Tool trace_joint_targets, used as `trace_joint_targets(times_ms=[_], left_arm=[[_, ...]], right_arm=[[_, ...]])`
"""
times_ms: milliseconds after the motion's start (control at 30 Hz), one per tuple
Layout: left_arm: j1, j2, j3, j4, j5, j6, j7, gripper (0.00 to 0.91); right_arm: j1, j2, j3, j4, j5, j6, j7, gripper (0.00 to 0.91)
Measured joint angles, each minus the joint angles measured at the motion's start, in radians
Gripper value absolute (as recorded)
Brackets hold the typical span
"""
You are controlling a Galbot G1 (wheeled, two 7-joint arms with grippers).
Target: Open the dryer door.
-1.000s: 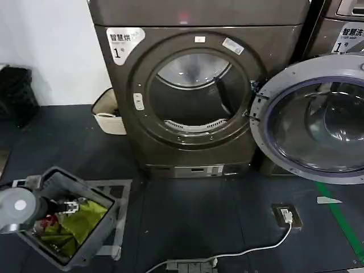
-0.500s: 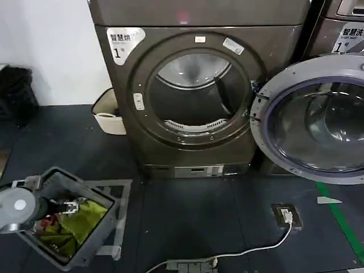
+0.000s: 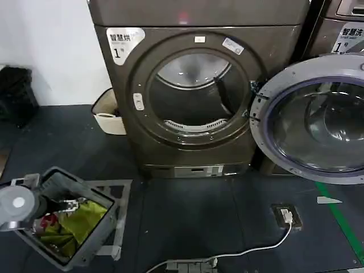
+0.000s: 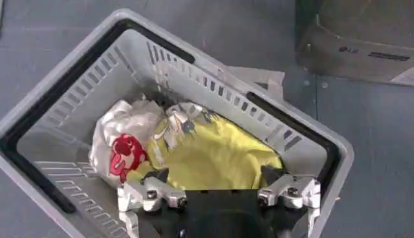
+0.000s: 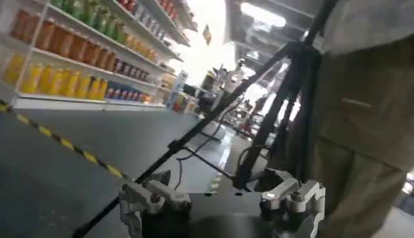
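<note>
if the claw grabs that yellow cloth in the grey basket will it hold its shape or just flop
Probably flop: the yellow cloth lies crumpled and folded inside the basket, so it should drape from the open left claw. It looks thin, likely light. It may drag the white garment touching it.

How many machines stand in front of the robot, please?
2. The dryer is in the middle, its dryer door swung open to the right. The second machine stands behind that door, mostly hidden.

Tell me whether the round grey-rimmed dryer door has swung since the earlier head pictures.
No. The dryer door stays swung wide open, its rim in the same place against the dryer's round opening.
</note>
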Motion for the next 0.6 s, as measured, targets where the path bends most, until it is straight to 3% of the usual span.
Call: trace_joint_targets(times_ms=[600], left_arm=[[0.008, -0.008, 0.0, 0.0, 0.005, 0.0, 0.002, 0.907]], right_arm=[[0.016, 0.0, 0.002, 0.001, -0.003, -0.006, -0.005, 0.907]])
